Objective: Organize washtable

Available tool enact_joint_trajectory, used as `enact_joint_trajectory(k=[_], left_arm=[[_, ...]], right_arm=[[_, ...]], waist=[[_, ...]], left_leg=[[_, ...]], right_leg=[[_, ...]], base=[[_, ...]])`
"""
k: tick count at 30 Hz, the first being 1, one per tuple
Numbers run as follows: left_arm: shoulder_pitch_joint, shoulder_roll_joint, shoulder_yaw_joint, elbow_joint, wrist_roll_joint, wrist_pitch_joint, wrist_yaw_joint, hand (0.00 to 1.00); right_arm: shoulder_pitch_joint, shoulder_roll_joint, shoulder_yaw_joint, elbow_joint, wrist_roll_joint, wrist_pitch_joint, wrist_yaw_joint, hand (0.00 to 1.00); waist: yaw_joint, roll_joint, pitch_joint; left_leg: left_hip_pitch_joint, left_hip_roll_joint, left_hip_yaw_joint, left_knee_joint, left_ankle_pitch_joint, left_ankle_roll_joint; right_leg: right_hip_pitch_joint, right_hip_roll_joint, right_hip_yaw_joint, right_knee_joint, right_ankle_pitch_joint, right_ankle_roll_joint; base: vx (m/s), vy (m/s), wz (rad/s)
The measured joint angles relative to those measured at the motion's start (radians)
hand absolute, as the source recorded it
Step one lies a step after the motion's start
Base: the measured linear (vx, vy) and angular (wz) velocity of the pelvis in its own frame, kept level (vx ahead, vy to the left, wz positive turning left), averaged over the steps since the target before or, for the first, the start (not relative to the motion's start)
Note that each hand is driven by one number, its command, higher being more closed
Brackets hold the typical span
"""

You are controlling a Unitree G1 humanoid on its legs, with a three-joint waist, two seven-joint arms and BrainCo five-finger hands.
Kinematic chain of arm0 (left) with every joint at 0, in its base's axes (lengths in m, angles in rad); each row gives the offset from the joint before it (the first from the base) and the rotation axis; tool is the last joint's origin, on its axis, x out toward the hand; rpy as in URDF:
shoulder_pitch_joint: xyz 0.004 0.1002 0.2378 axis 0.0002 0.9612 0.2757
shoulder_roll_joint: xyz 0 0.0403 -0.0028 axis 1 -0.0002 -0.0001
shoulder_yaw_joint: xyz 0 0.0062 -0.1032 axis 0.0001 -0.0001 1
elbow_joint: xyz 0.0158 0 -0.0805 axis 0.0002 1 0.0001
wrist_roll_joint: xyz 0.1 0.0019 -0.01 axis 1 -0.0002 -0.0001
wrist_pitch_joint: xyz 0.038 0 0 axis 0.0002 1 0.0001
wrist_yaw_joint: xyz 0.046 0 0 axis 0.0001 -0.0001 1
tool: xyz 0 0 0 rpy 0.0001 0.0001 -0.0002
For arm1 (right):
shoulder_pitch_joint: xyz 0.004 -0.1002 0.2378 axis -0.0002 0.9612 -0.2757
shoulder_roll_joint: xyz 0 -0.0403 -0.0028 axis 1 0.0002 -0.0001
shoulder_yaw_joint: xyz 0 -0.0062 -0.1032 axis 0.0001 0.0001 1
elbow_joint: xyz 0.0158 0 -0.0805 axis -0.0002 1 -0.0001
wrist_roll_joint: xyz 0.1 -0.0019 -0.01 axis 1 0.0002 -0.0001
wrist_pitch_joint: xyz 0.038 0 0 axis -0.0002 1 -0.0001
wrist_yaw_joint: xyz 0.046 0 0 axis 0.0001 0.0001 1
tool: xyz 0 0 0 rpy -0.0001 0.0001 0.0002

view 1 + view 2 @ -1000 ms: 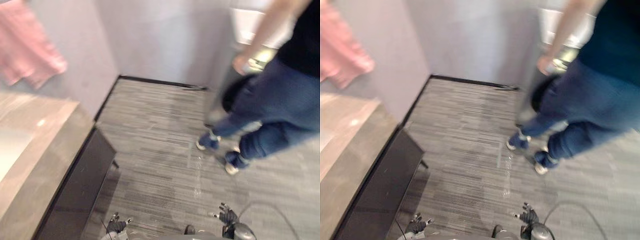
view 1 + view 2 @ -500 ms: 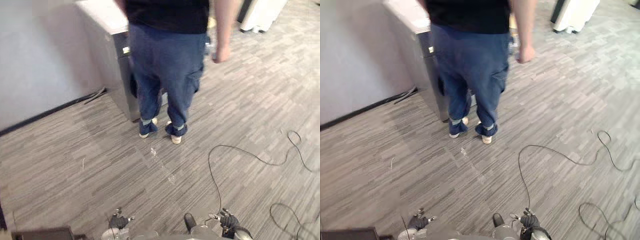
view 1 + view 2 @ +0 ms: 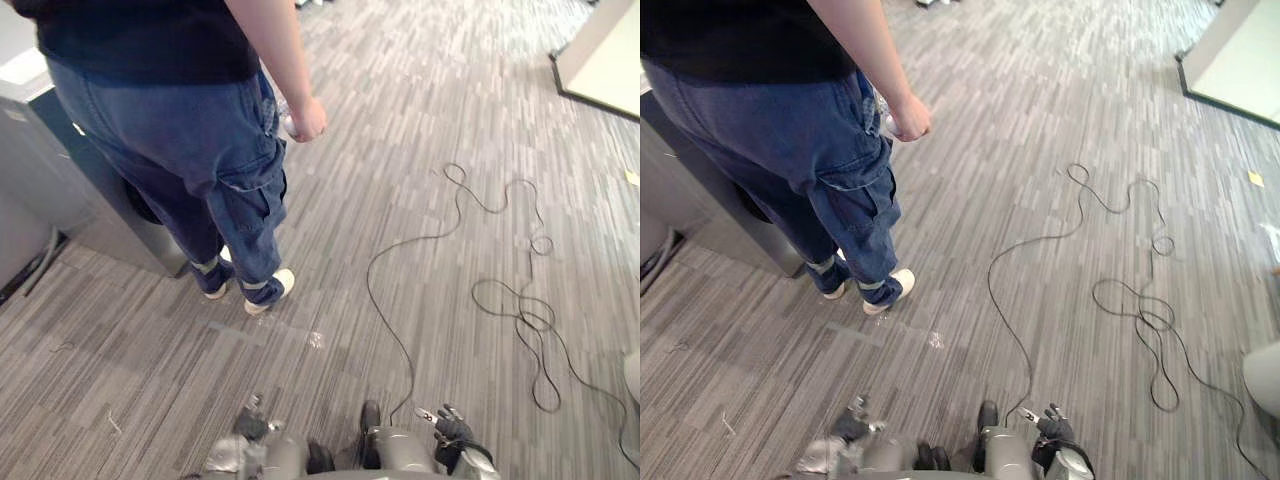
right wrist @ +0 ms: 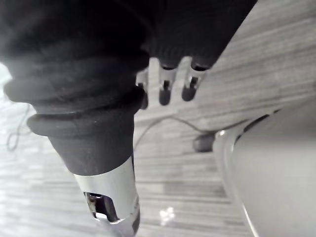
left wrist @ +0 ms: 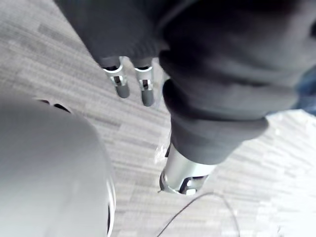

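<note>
No readable txt, labels, brands, nos. or signs in any view.

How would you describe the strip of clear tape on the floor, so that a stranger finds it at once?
Start from the person in blue trousers standing on the grey striped floor. Find the pale shoe nearer the robot; the tape lies just behind its heel, not touching it. It is a clear strip with a bright crumpled end, longer than the shoe.
</note>
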State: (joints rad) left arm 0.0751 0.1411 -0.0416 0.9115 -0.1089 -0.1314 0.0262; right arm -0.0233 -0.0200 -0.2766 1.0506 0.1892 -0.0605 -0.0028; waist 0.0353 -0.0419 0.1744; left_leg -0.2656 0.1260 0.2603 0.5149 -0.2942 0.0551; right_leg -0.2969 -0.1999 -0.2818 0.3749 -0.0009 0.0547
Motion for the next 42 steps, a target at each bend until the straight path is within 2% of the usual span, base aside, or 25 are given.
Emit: enact_joint_trajectory(k=[1, 2, 3, 4, 5, 6, 9, 11, 15, 18, 22, 29, 30, 34, 38, 42], left_arm=[[0.003, -0.002, 0.040, 0.006, -0.039, 0.019, 0.008, 0.00], [0.009, -0.007, 0.036, 0.008, -0.039, 0.019, 0.008, 0.00], [0.025, -0.019, 0.037, 0.009, -0.053, 0.017, 0.004, 0.00], [0.037, -0.020, 0.036, 0.023, -0.059, 0.017, 0.002, 0.00], [0.034, -0.020, 0.038, 0.033, -0.060, 0.018, 0.003, 0.00], [0.028, -0.022, 0.053, 0.050, -0.068, 0.019, 0.004, 0.00], [0.031, -0.038, 0.096, 0.074, -0.064, 0.018, 0.018, 0.00], [0.033, -0.041, 0.125, 0.080, -0.048, 0.018, 0.020, 0.00], [0.033, -0.049, 0.141, 0.080, -0.047, 0.018, 0.020, 0.00], [0.035, -0.063, 0.170, 0.080, -0.055, 0.015, 0.020, 0.00], [0.046, -0.063, 0.186, 0.080, -0.058, 0.012, 0.018, 0.00], [0.060, -0.068, 0.189, 0.081, -0.080, 0.010, 0.019, 0.00], [0.059, -0.059, 0.153, 0.100, -0.095, 0.010, 0.019, 0.00], [0.059, -0.059, 0.152, 0.099, -0.095, 0.010, 0.019, 0.00], [0.067, -0.058, 0.120, 0.075, -0.128, 0.009, 0.026, 0.00], [0.072, -0.059, 0.114, 0.065, -0.165, 0.001, 0.049, 0.00]], right_arm=[[-0.005, 0.016, 0.022, 0.011, -0.018, 0.000, 0.010, 0.00], [-0.004, 0.019, 0.027, 0.015, -0.033, -0.002, 0.017, 0.00], [-0.003, 0.016, 0.030, 0.016, -0.045, 0.001, 0.028, 0.00], [0.002, 0.016, 0.042, 0.022, -0.051, -0.001, 0.028, 0.00], [0.001, 0.015, 0.043, 0.024, -0.057, -0.001, 0.028, 0.00], [0.007, 0.010, 0.045, 0.027, -0.067, 0.002, 0.028, 0.00], [0.034, -0.001, 0.042, 0.027, -0.083, 0.005, 0.028, 0.00], [0.047, -0.005, 0.044, 0.028, -0.080, 0.004, 0.028, 0.00], [0.055, -0.012, 0.040, 0.045, -0.073, 0.002, 0.028, 0.00], [0.070, -0.004, -0.002, 0.073, -0.066, 0.003, 0.028, 0.00], [0.070, 0.004, -0.030, 0.072, -0.021, 0.000, 0.029, 0.00], [0.080, 0.015, -0.026, 0.073, -0.001, 0.000, 0.030, 0.00], [0.069, 0.009, 0.003, 0.074, -0.002, 0.000, 0.030, 0.00], [0.068, 0.008, 0.006, 0.073, -0.002, 0.000, 0.030, 0.00], [0.068, -0.010, 0.107, 0.061, 0.006, -0.001, 0.030, 0.00], [0.063, -0.018, 0.143, 0.061, 0.016, -0.005, 0.028, 0.00]], waist=[[0.015, -0.005, 0.012], [0.013, 0.003, 0.005], [0.014, 0.009, -0.011], [0.008, 0.014, -0.034], [0.004, 0.002, -0.041], [0.002, 0.008, -0.042], [-0.017, 0.000, -0.046], [-0.018, -0.009, -0.052], [-0.020, -0.009, -0.052], [-0.018, -0.013, -0.058], [-0.018, -0.017, -0.064], [-0.019, -0.016, -0.076], [-0.016, -0.011, -0.087], [-0.016, -0.011, -0.087], [-0.014, -0.012, -0.087], [-0.002, -0.013, -0.087]], left_leg=[[0.073, -0.042, 0.052, -0.090, 0.030, -0.011], [0.105, -0.048, 0.070, -0.139, 0.050, -0.009], [0.155, -0.063, 0.102, -0.224, 0.081, -0.012], [0.165, -0.084, 0.124, -0.276, 0.100, -0.004], [0.165, -0.092, 0.137, -0.284, 0.103, -0.001], [0.168, -0.093, 0.152, -0.293, 0.112, -0.003], [0.208, -0.093, 0.154, -0.308, 0.119, -0.006], [0.226, -0.094, 0.152, -0.321, 0.126, -0.017], [0.220, -0.110, 0.114, -0.327, 0.139, -0.019], [0.225, -0.129, 0.071, -0.363, 0.166, -0.005], [0.270, -0.160, 0.067, -0.452, 0.211, 0.000], [0.317, -0.182, 0.079, -0.518, 0.235, 0.012], [0.341, -0.197, 0.097, -0.561, 0.256, 0.011], [0.339, -0.197, 0.095, -0.557, 0.256, 0.011], [0.329, -0.196, 0.084, -0.547, 0.258, 0.013], [0.325, -0.198, 0.062, -0.547, 0.268, 0.015]], right_leg=[[0.045, -0.052, -0.066, 0.036, -0.043, 0.005], [0.088, -0.048, -0.107, 0.012, -0.049, 0.001], [0.163, -0.025, -0.139, -0.072, -0.047, 0.014], [0.217, -0.006, -0.118, -0.189, -0.032, 0.028], [0.233, -0.005, -0.117, -0.239, -0.023, 0.046], [0.247, 0.008, -0.113, -0.282, 0.008, 0.058], [0.302, 0.025, -0.113, -0.326, 0.022, 0.057], [0.310, 0.029, -0.110, -0.329, 0.022, 0.057], [0.320, 0.029, -0.132, -0.334, 0.023, 0.054], [0.336, 0.021, -0.161, -0.350, 0.026, 0.053], [0.352, 0.012, -0.156, -0.373, 0.040, 0.048], [0.366, 0.007, -0.126, -0.386, 0.050, 0.048], [0.360, 0.004, -0.090, -0.396, 0.067, 0.054], [0.360, 0.004, -0.090, -0.396, 0.067, 0.054], [0.359, 0.004, -0.093, -0.393, 0.066, 0.052], [0.361, 0.003, -0.095, -0.387, 0.063, 0.048]], base=[[0.07, 0.149, -1.23], [0.12, 0.134, -1.04], [0.06, 0.037, -0.86], [0.03, 0.020, -0.83], [0.00, -0.018, -0.59], [0.00, -0.042, -0.30], [0.00, -0.032, -0.03], [-0.05, -0.020, 0.00], [-0.05, -0.006, 0.21], [-0.07, 0.041, 0.37], [-0.06, 0.058, 0.06], [-0.06, 0.047, -0.05], [0.00, 0.000, 0.00], [0.00, 0.000, 0.00], [0.00, 0.000, 0.05], [-0.01, -0.014, 0.16]])
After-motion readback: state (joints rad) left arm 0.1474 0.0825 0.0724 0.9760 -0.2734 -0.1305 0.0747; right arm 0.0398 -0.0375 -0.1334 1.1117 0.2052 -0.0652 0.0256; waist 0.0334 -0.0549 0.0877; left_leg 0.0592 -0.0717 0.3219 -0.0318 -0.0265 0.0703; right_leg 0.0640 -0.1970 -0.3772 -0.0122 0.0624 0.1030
